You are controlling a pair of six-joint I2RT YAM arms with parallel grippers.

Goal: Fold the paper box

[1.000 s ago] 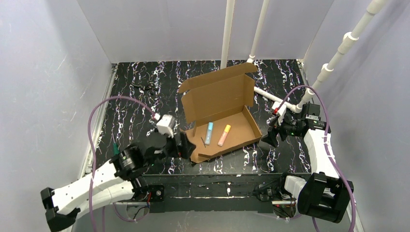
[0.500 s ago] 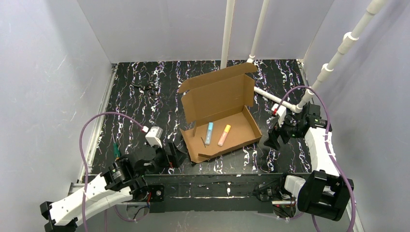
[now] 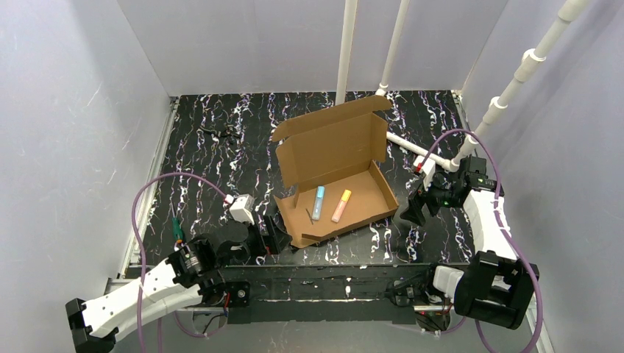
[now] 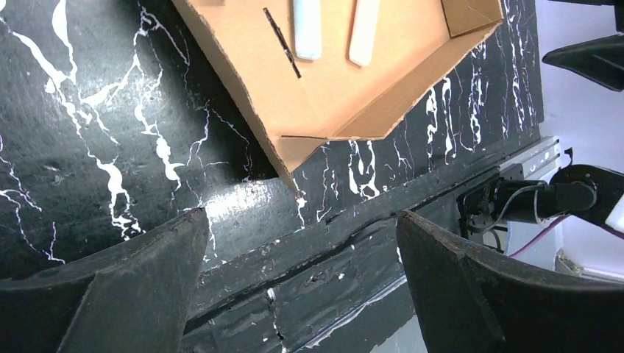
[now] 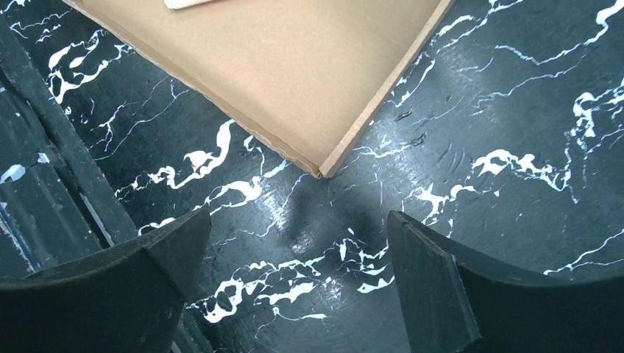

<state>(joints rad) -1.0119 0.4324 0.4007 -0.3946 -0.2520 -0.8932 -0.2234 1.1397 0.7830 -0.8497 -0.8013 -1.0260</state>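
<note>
The paper box (image 3: pixel 366 193) sits mid-table with its lid raised on the far side; its position is unchanged. A blue marker (image 3: pixel 318 202) and an orange marker (image 3: pixel 341 206) lie inside. The left gripper (image 3: pixel 274 232), jaws spread and empty, has drawn back from the box's near-left corner toward the near edge of the table (image 3: pixel 206 162). The right gripper (image 3: pixel 407 212), jaws also spread and empty, stays just beside the near-right corner.

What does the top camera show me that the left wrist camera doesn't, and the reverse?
Top only: the raised lid of the paper box and the white pipes behind it. Left wrist only: the box's near corner close up, untouched, ahead of the open left gripper. Both: the blue marker and the orange marker lying in the box.
</note>
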